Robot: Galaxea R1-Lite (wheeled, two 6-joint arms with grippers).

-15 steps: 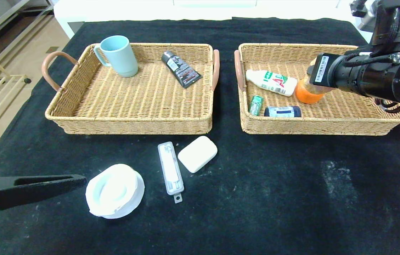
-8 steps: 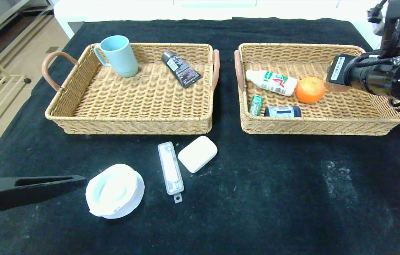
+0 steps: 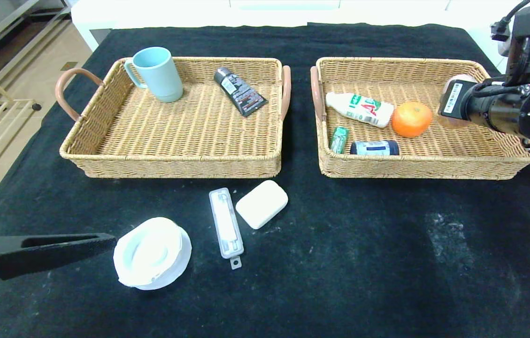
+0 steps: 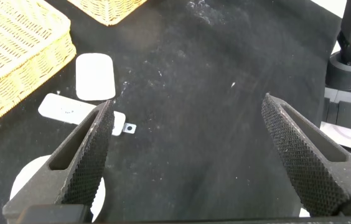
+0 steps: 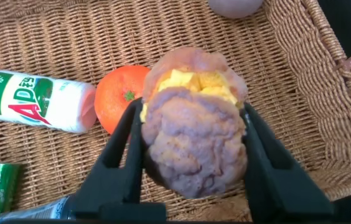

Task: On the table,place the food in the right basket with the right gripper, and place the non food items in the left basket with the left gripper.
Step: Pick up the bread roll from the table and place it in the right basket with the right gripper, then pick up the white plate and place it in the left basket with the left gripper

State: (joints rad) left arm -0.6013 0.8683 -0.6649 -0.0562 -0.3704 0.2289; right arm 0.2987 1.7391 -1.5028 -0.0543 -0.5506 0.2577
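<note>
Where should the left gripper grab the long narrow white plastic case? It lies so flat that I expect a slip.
Across the middle of the long narrow white plastic case, from straight above: its long sides are parallel and close together, and the rounded white block lies clear of that part.

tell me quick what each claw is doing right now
Left claw: open, holding nothing, low over the table near the white dish.
Right claw: closed on the bun, over the right basket.
</note>
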